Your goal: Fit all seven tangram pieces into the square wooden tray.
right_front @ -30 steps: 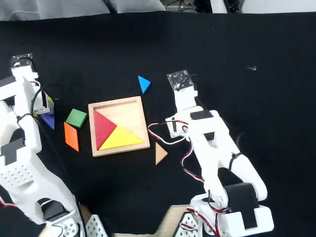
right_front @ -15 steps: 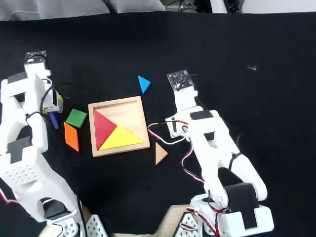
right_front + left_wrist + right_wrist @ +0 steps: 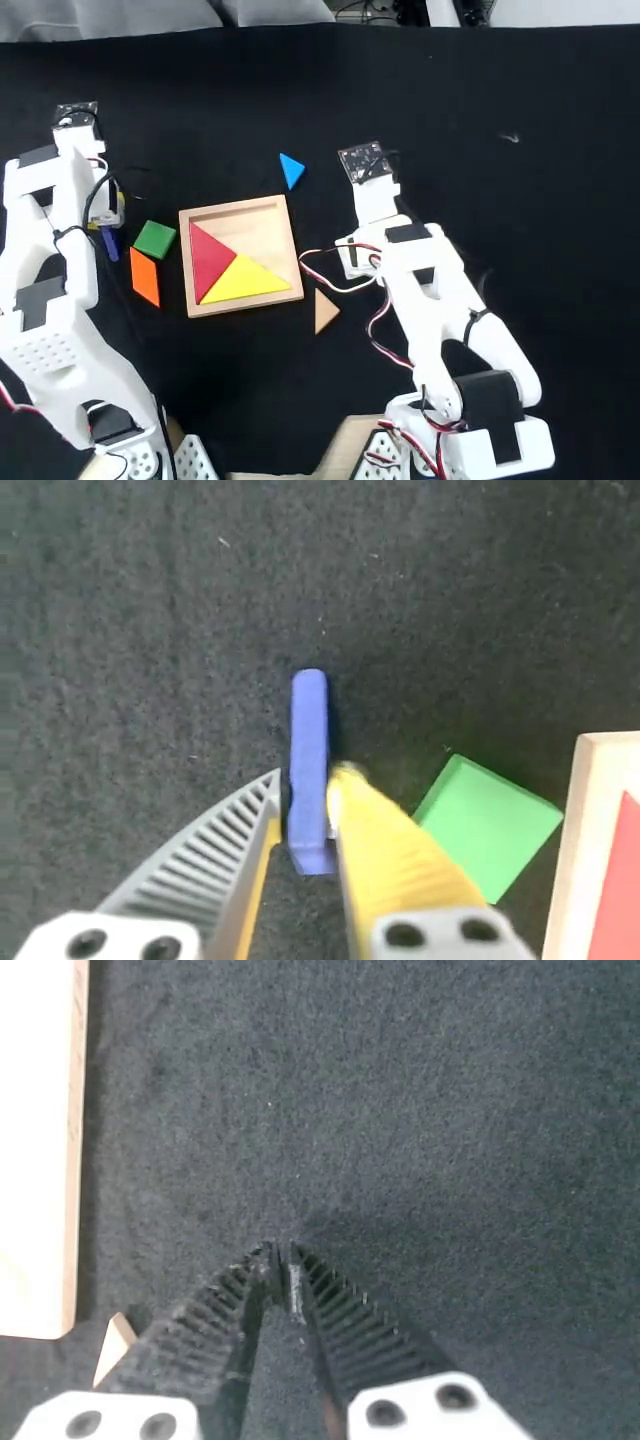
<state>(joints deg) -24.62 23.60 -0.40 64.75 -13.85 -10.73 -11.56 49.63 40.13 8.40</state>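
Covering the table (image 3: 520, 260), a black felt-like cloth is running to the far edge, where pale fabric (image 3: 150, 12) and cables (image 3: 400, 10) are showing.

The square wooden tray (image 3: 262, 232) is lying flat left of centre, slightly askew. The red triangle (image 3: 208, 258) and yellow triangle (image 3: 245, 280) are sitting inside it, long sides against the left and near walls, short sides meeting.

The blue triangle (image 3: 291, 169) is lying apart beyond the far right corner. The tan triangle (image 3: 325, 310) is lying just off the near right corner. The green square (image 3: 154, 239) and orange parallelogram (image 3: 145, 276) are lying left of the tray, the orange long axis running far-to-near. The green square is sitting between tray and left claw (image 3: 308, 780).

That claw is pinching the violet-blue piece (image 3: 309, 740) on edge, long axis pointing straight out from the fingers. The right claw (image 3: 278, 1258) is closed on nothing, over bare cloth right of the tray.
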